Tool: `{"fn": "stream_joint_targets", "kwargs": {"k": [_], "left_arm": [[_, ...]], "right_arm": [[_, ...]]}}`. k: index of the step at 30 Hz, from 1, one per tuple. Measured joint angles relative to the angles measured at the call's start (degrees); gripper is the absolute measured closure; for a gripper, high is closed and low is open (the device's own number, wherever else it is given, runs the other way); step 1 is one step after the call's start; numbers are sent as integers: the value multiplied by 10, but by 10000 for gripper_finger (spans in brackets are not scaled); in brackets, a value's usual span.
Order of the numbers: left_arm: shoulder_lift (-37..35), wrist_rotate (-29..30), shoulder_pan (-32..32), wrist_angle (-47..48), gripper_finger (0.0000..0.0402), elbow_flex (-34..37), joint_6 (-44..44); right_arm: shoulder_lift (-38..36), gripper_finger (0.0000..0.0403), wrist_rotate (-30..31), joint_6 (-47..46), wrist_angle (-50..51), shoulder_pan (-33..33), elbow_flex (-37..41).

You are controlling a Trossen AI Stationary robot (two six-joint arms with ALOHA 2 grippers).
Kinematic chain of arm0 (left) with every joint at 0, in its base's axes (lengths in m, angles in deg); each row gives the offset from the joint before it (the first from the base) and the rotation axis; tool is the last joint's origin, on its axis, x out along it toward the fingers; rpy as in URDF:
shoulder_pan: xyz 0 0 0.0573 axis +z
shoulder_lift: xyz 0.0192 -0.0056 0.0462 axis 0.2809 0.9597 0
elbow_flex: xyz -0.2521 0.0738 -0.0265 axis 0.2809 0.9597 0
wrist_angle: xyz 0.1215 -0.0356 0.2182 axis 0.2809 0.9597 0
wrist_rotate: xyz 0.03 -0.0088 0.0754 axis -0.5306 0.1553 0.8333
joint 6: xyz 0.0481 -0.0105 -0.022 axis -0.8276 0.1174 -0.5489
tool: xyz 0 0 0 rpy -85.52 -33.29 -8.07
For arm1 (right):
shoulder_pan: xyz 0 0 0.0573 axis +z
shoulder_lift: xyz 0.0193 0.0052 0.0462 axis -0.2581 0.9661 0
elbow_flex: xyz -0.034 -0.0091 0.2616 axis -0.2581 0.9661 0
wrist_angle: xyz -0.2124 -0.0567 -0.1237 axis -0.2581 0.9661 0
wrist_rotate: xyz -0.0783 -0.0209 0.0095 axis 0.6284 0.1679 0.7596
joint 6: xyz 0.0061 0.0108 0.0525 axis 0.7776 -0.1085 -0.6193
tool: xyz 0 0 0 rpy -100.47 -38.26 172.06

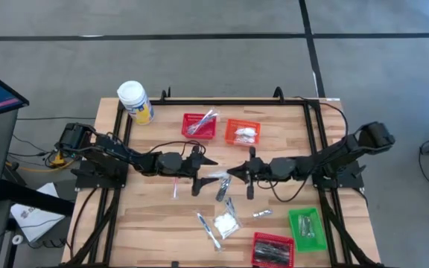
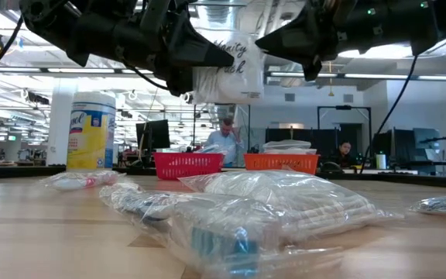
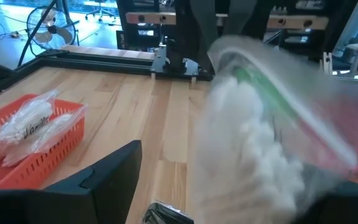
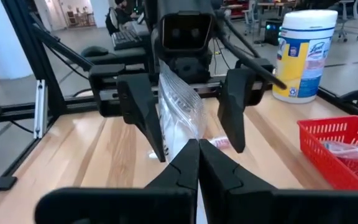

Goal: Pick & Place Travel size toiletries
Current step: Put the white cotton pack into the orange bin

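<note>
Both arms meet mid-table, raised off the wood. Right gripper is pinched closed on a clear-wrapped toiletry packet w/ white contents; packet hangs in the air btwn the two grippers. Left gripper faces it, jaws spread wide either side of the packet, not clamping. Low view: packet hangs above the tabletop, script lettering on the wrap.

Other packets lie loose on the wooden table, front-centre: a white square packet and slim silver sticks. Red basket and orange basket at the far side each hold packets; green basket near right front. Lysol wipes tub at far left corner. People sit at desks in the room behind.
</note>
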State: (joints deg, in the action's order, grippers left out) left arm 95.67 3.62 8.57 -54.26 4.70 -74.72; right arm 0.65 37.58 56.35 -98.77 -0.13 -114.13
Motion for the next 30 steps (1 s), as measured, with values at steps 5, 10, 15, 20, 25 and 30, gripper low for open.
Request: {"fn": "stream_joint_targets", "kwargs": {"k": [5, 10, 15, 20, 25, 30], "left_arm": [[0, -4, 0, 0, 149, 0, 2], [0, -20, 0, 0, 201, 0, 1], [0, -20, 0, 0, 248, 0, 1], [0, -25, 0, 1, 295, 0, 2], [0, -35, 0, 1, 352, 0, 2], [0, -70, 0, 1, 388, 0, 2]], "right_arm": [[19, 403, 0, 9, 1, 0, -16], [16, 403, 3, 10, 0, 0, -18], [14, 403, 4, 13, -3, 0, -18], [14, 403, 5, 16, -3, 0, -18], [14, 403, 4, 16, -1, 0, -18], [14, 396, 1, 15, 8, 0, -18]]}}
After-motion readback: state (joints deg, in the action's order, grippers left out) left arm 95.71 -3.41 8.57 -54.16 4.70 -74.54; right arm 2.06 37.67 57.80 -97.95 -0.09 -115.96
